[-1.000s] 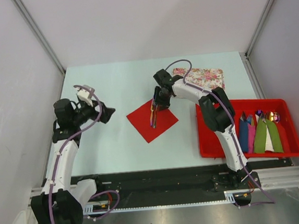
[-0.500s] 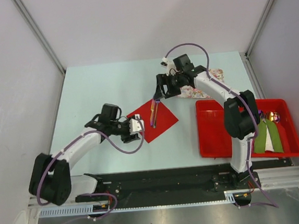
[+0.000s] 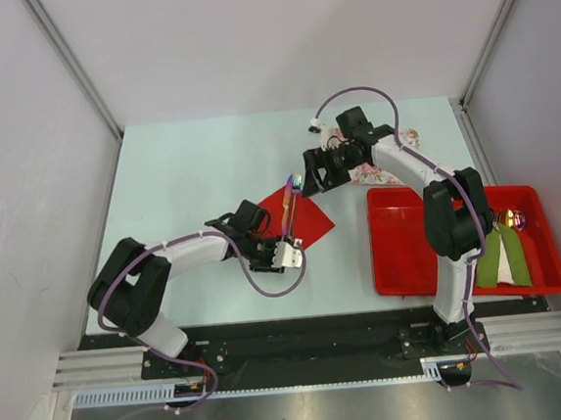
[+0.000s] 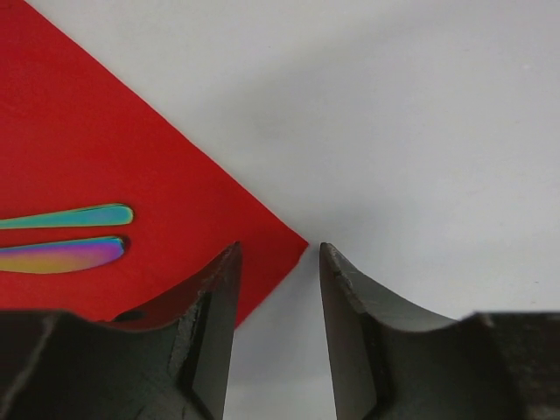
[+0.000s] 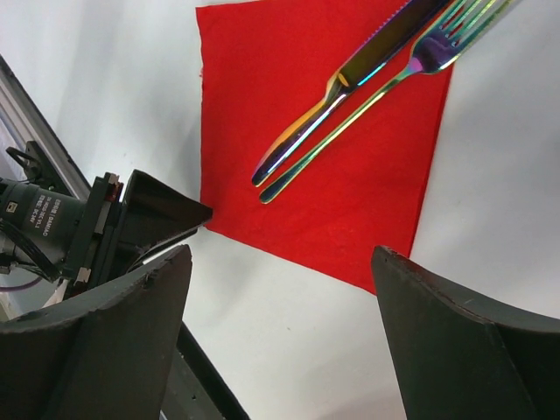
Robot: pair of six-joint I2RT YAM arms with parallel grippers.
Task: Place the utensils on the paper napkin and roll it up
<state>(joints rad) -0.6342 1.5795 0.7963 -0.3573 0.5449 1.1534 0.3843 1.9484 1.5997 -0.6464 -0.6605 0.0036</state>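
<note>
The red paper napkin (image 3: 306,222) lies flat at mid-table. Two iridescent utensils (image 3: 292,204) rest on it side by side, a knife (image 5: 350,80) and a fork (image 5: 444,45). Their handle ends (image 4: 74,215) show in the left wrist view. My left gripper (image 3: 279,254) is low at the napkin's near corner (image 4: 289,249). Its jaws stand partly open, one finger (image 4: 219,297) over the red paper and the other on bare table, with nothing pinched. My right gripper (image 3: 315,173) hovers wide open beyond the napkin's far side, holding nothing.
A red tray (image 3: 403,258) sits at the right, holding blue, pink and green napkin rolls (image 3: 488,251) with cutlery. A floral mat (image 3: 398,146) lies behind the right arm. Enclosure walls border the pale table on three sides.
My left arm swung in from the left to the napkin's near corner, its jaws narrowing. My right gripper let go of the utensils, opened wide and drew back to the right.
</note>
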